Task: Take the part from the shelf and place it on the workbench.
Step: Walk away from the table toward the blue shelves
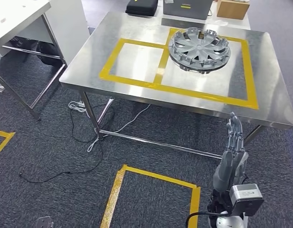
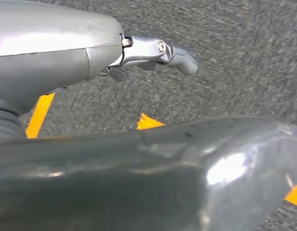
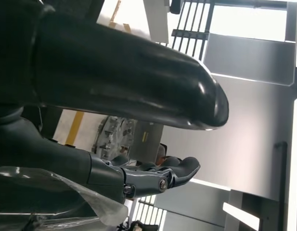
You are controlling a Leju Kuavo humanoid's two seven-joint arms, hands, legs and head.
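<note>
The hubcap (image 1: 199, 49), a grey multi-spoke wheel cover, lies flat on the steel workbench (image 1: 101, 47), at about 1 o'clock in the head view. It sits at the far left corner of the right-hand cell of the yellow tape outline (image 1: 137, 83), overlapping the tape divider between the two cells. No hand touches it.

The right hand (image 1: 233, 147) hangs at about 4 o'clock in the head view, below the near edge of the workbench and apart from it. Its fingers (image 1: 235, 128) are extended and close together, pointing toward the bench, and they hold nothing. In the right wrist view, part of the hubcap (image 3: 112, 137) is visible beyond the extended fingers (image 3: 175, 171).

The left hand (image 2: 103, 57) appears in the left wrist view above grey carpet (image 2: 241, 57) with yellow tape marks (image 2: 39, 115). One finger (image 2: 168, 53) is extended; nothing is held.

On the floor, a yellow tape square (image 1: 155, 194) lies at 6 o'clock, and white and black cables (image 1: 80, 128) run beneath the bench. A white table (image 1: 26, 19) stands at 10 o'clock. A black case (image 1: 142, 6) and a cardboard box (image 1: 232, 8) sit beyond the bench's far edge.
</note>
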